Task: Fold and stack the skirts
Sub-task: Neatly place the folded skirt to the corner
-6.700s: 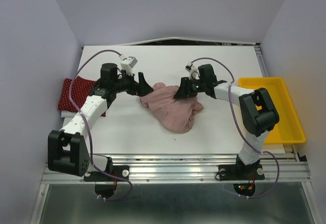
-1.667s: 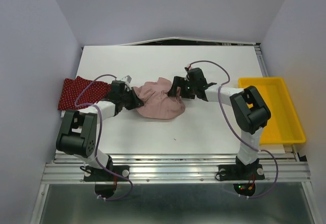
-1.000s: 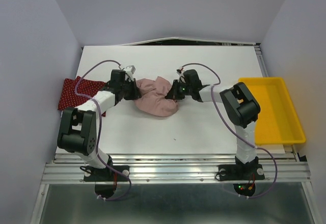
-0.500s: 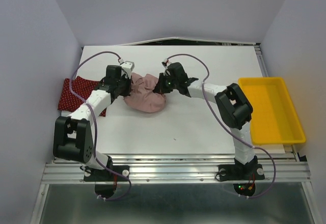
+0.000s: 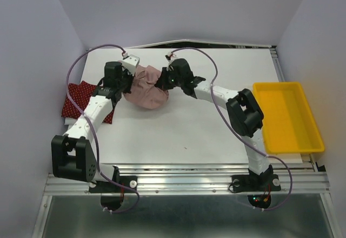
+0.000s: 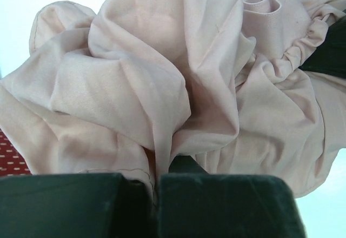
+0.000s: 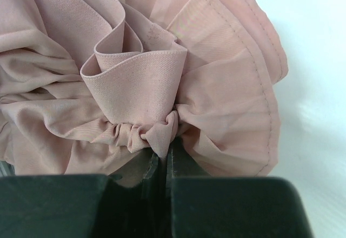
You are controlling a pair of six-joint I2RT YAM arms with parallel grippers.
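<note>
Both your grippers are pinched tight on the plain dusty-pink gathered cloth skirt (image 5: pixel 145 91), which sits upper left of centre in the top view.

Your left gripper (image 6: pixel 154 179) has its fingers closed on a fold of smooth pink cloth. Your right gripper (image 7: pixel 162 159) has its fingers clamped on the ruffled elastic waistband. The skirt is bunched in a heap between them, and you cannot tell whether it rests on the white table (image 5: pixel 189 130) or is lifted off it. The dark red cloth skirt with tiny white polka dots (image 5: pixel 75 98) lies flat at the table's left edge. The yellow plastic tray (image 5: pixel 311 138) sits well apart at the right.
</note>
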